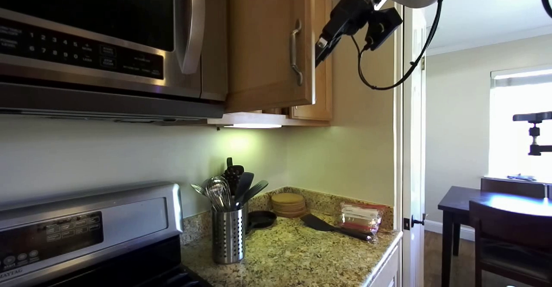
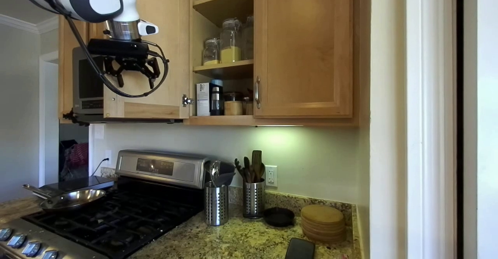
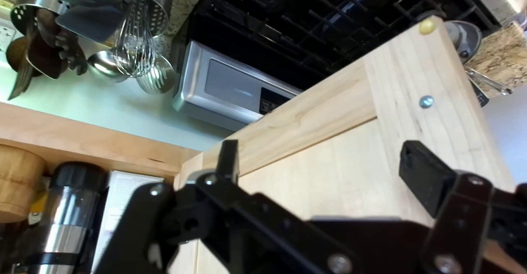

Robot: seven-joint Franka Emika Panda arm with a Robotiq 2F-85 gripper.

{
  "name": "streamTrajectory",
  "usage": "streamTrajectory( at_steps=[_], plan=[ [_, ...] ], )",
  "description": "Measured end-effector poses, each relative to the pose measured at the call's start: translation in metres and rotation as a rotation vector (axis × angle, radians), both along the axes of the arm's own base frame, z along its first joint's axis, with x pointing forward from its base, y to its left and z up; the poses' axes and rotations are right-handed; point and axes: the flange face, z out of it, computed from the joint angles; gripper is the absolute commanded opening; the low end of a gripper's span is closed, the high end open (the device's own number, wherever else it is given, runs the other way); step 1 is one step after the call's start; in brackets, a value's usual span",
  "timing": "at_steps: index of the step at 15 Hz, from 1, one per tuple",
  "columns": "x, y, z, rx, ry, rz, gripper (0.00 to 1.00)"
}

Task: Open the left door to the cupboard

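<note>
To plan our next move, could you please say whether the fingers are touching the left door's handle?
Apart: an exterior view shows the edge of the door between the handle and the fingers.

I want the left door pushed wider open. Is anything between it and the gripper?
Nothing visible stands between the gripper and the left door: the wrist view shows the door's inner face beyond the open jaws. In an exterior view, the cable hangs on the side away from the door.

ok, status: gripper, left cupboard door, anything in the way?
Gripper open and empty. Left cupboard door standing open, gripper on its inner side. Over-range microwave alongside may limit further swing.
</note>
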Motion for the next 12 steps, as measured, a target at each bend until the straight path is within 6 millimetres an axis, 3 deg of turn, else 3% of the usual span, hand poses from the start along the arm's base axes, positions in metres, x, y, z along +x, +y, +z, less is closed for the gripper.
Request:
streamTrajectory(
  at_steps=[7, 12],
  plan=[
    [0.011, 0.000, -0.012, -0.011, -0.001, 0.069, 1.00],
    [0.021, -0.022, -0.025, -0.006, 0.056, -0.014, 1.00]
  ],
)
